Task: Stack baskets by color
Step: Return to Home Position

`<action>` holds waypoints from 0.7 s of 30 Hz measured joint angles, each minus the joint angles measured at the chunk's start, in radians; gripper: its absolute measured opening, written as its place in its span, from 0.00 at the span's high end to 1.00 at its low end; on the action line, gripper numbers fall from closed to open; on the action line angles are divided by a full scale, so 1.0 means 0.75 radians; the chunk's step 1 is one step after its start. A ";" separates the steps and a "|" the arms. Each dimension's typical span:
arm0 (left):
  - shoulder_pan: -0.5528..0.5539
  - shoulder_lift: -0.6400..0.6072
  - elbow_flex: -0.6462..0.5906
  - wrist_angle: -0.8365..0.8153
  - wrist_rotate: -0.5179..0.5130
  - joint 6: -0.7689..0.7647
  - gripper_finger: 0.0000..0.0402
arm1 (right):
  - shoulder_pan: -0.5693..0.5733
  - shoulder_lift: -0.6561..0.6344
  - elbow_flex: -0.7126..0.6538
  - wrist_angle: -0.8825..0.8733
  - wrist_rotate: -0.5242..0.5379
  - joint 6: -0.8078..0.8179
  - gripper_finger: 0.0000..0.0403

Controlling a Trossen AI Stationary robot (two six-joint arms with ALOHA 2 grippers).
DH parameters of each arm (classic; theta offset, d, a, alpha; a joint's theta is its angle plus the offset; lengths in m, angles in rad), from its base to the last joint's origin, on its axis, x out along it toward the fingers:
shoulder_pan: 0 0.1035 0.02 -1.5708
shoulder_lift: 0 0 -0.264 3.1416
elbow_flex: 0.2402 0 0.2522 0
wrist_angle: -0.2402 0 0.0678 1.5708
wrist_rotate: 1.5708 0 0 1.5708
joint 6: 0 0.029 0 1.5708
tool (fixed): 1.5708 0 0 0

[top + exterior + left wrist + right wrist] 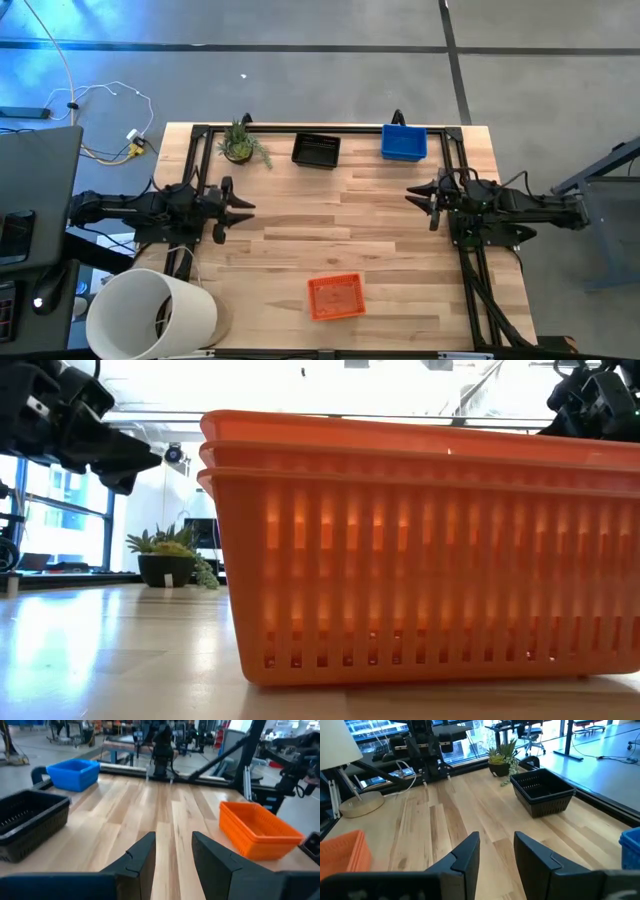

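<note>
"As the overhead camera has it, where do the baskets stand?"

"Measured from the potted plant (240, 145), the black baskets (316, 151) sit just beside it along the same edge of the table (400, 250). The blue baskets (404, 142) are farther along that edge, past the black. The orange baskets (335, 297) are well apart from the plant, near the opposite edge."

"Does that view show the stacking?"

"No. From above, each colour reads as a single basket. The low view is filled by the orange stack and shows three rims nested one above another, with the plant small beyond its corner. My right wrist view shows the black ones nested too, though I cannot count them."

"And your grippers?"

"My left gripper (173, 837) hangs near the plant, on the side toward the white lamp (150, 315). Its fingers are parted with nothing between them. My right gripper (496, 836) hangs well apart from the plant, nearer the blue baskets, its fingers likewise parted and empty. The wrist views show those gaps plainly."
</note>
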 joint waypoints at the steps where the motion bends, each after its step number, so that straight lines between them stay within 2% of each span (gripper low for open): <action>1: 0.000 -0.001 0.000 0.008 -0.006 0.007 0.71 | 0.000 0.000 0.000 0.001 0.000 0.000 0.73; 6: 0.000 -0.001 -0.001 0.008 -0.008 0.070 0.71 | 0.000 0.001 -0.015 0.033 0.002 0.018 0.73; 11: 0.000 -0.001 -0.001 0.007 -0.030 0.198 0.71 | 0.000 0.001 -0.188 0.272 0.001 0.022 0.73; 15: -0.001 -0.001 -0.001 0.019 -0.103 0.201 0.71 | -0.002 0.020 -0.253 0.447 -0.012 -0.008 0.73; 18: -0.001 -0.001 -0.001 0.025 -0.160 0.209 0.71 | -0.002 0.020 -0.268 0.465 -0.011 -0.013 0.73; 21: 0.000 -0.001 -0.001 0.027 -0.159 0.220 0.71 | -0.001 0.025 -0.268 0.466 -0.006 -0.025 0.73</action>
